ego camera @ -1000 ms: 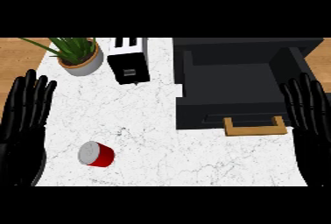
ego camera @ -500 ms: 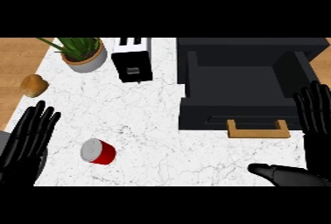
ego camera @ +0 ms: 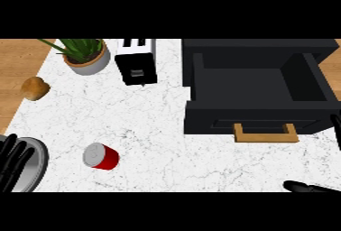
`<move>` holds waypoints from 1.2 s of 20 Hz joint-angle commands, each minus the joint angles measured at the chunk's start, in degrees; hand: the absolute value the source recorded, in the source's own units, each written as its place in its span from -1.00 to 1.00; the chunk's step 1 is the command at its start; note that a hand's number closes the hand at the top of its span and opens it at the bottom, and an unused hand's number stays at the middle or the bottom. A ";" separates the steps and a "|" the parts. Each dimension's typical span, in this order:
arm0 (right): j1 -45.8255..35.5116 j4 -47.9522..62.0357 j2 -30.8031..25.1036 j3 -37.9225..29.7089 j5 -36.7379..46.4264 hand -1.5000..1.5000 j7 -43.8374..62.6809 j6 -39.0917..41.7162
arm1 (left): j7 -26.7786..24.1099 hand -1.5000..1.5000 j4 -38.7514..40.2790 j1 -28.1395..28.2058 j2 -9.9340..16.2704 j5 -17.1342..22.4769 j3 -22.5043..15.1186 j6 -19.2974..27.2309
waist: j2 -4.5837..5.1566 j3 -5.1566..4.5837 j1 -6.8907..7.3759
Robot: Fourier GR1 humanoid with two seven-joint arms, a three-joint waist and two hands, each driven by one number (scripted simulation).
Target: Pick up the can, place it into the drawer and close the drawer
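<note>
Beside left hand (ego camera: 15,158), apart, stands can (ego camera: 100,156).

A: Where is the can (ego camera: 101,156)?

B: Upright on the marble counter (ego camera: 166,135), low and left, silver top facing up, nothing touching it.

A: And the drawer (ego camera: 260,90)?

B: Pulled open at upper right, dark inside, its wooden handle (ego camera: 265,134) toward the lower edge.

A: The hands?

B: The left hand (ego camera: 12,160) shows at the lower left edge, fingers straight, over a grey plate (ego camera: 39,162), well apart from the can. Of the right hand (ego camera: 307,187) only dark fingers show at the lower right corner and right edge.

A: Anything else?

B: A potted plant (ego camera: 85,55) at top left, a black toaster (ego camera: 136,63) beside it, and a bread roll (ego camera: 34,88) on the counter's edge at left.
</note>
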 commanded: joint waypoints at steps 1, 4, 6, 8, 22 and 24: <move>5.90 -0.14 -1.23 -4.98 -5.77 -1.00 -3.33 4.87 | 0.70 -1.00 -4.14 4.26 -0.28 4.01 3.11 -2.67 | -0.02 -0.02 -0.11; 1.93 2.42 -2.43 -7.90 -7.38 -1.00 -2.98 4.90 | -0.03 -1.00 -1.74 2.63 0.50 8.30 9.14 -4.63 | 0.04 -0.03 0.03; 3.34 1.07 -2.86 -7.55 -8.02 -1.00 -2.29 6.67 | 3.76 -1.00 -6.04 4.02 -2.52 5.38 4.50 -2.69 | 0.03 -0.02 0.01; 10.09 -2.08 -0.03 -5.79 -5.57 -1.00 -4.98 7.52 | 3.68 -1.00 -5.74 5.59 -3.43 8.28 5.99 -2.91 | -0.07 -0.03 -0.10; 11.15 0.61 -2.61 -14.71 -13.73 -1.00 -7.36 13.46 | 13.88 -1.00 0.17 -3.03 -7.92 16.00 6.05 1.15 | 0.06 -0.01 -0.38; 11.11 2.86 -2.95 -16.15 -14.79 -1.00 -8.48 15.29 | 10.62 -1.00 3.30 -0.70 -9.68 13.97 4.49 -2.06 | 0.05 -0.03 -0.18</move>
